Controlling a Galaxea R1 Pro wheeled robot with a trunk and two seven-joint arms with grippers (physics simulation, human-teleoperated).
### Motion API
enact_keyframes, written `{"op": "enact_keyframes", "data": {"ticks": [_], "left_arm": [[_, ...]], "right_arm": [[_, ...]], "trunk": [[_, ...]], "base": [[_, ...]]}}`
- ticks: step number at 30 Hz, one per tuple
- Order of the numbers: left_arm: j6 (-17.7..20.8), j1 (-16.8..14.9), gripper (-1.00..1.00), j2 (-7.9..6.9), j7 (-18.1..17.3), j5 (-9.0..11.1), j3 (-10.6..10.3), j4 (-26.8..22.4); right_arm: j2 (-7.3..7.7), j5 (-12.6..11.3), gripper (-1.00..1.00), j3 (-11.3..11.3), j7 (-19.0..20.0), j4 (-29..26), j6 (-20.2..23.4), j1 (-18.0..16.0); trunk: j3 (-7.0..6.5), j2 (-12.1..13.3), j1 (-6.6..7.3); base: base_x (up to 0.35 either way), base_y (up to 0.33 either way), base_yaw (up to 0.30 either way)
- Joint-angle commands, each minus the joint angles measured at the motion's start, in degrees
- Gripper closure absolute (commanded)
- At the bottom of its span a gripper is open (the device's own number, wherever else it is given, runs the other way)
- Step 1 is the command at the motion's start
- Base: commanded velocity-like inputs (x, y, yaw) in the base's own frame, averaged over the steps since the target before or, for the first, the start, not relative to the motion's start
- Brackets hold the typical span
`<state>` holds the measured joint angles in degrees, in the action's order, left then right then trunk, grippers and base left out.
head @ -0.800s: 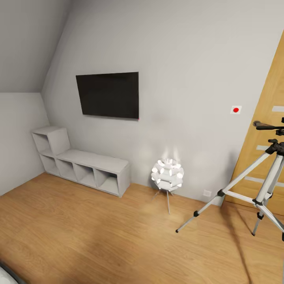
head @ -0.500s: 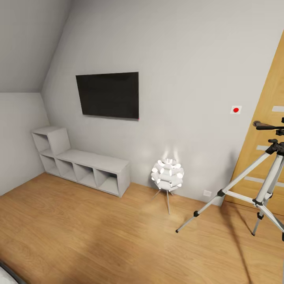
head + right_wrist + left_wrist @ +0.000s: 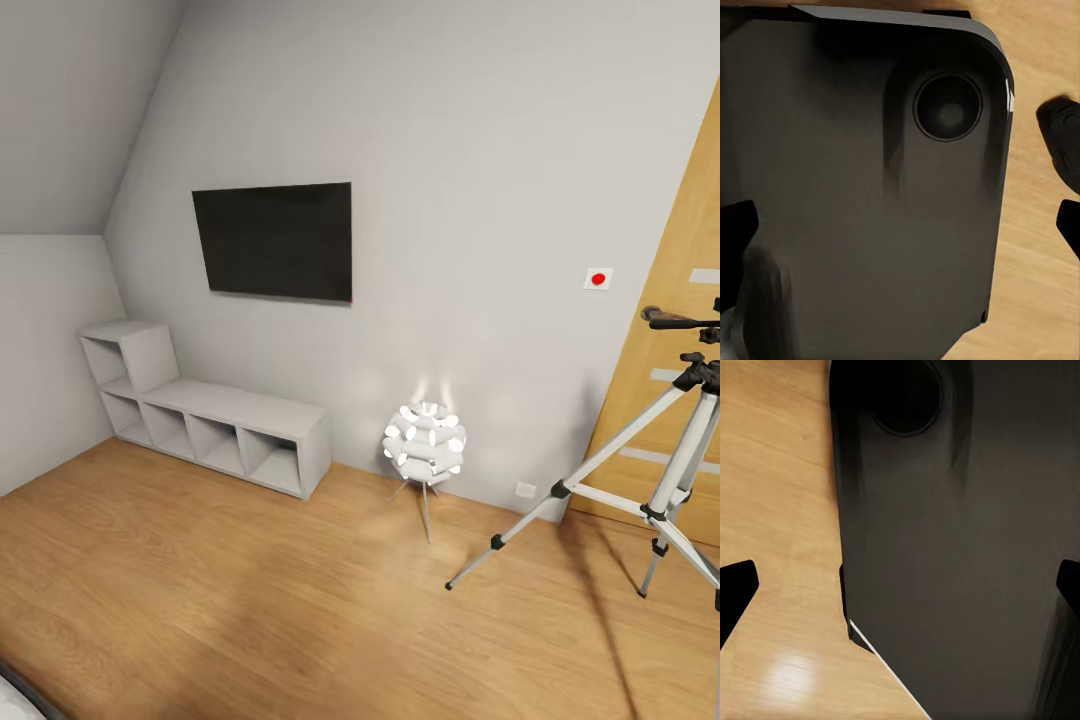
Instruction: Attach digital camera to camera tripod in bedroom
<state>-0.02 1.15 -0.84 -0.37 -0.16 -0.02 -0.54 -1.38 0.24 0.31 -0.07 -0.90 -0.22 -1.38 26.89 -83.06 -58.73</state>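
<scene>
The camera tripod (image 3: 682, 462) stands on the wood floor at the right edge of the head view, silver legs spread. Its black head and long pan handle (image 3: 673, 319) are partly cut off by the frame. The digital camera is out of view. My left gripper (image 3: 900, 585) is open, its black fingertips (image 3: 735, 589) wide apart over my own dark body (image 3: 960, 547) and the floor. The right gripper (image 3: 900, 221) is open too, with nothing between its fingertips (image 3: 1069, 223), above the same dark body (image 3: 855, 187).
On the grey wall hangs a black TV (image 3: 275, 240). Below it sits a low grey cube shelf (image 3: 215, 420). A white spiky globe lamp (image 3: 425, 442) glows left of the tripod. A wooden door (image 3: 668, 405) stands behind the tripod, and the bed's corner (image 3: 12, 700) shows bottom left.
</scene>
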Motion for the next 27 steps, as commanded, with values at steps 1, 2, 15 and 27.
{"op": "enact_keyframes", "data": {"ticks": [1, 2, 15, 27], "left_arm": [[0.0, 0.0, -1.00, -0.01, 0.0, 0.0, 0.0, -0.1], [0.0, 0.0, -1.00, -0.01, 0.0, 0.0, 0.0, -0.1], [0.5, 0.0, -1.00, -1.59, 0.0, 0.7, 0.4, -0.5], [0.8, -0.3, -1.00, -1.99, 0.0, 1.0, 0.6, -0.7]], "right_arm": [[0.00, 0.0, -1.00, 0.0, 0.0, 0.0, 0.0, 0.0], [0.00, 0.0, -1.00, 0.0, 0.0, 0.0, 0.0, 0.0], [0.34, -0.5, -1.00, -0.2, 0.0, -0.7, -0.4, -1.1], [0.99, -0.3, -1.00, -0.1, 0.0, -0.8, -0.6, -1.4]], "trunk": [[0.04, 0.0, 0.00], [0.04, 0.0, 0.00], [0.04, 0.0, 0.00], [0.04, 0.0, 0.00]], "base": [[0.000, 0.000, 0.000], [0.000, 0.000, 0.000], [-0.087, 0.078, 0.000], [-0.228, 0.206, 0.000]]}}
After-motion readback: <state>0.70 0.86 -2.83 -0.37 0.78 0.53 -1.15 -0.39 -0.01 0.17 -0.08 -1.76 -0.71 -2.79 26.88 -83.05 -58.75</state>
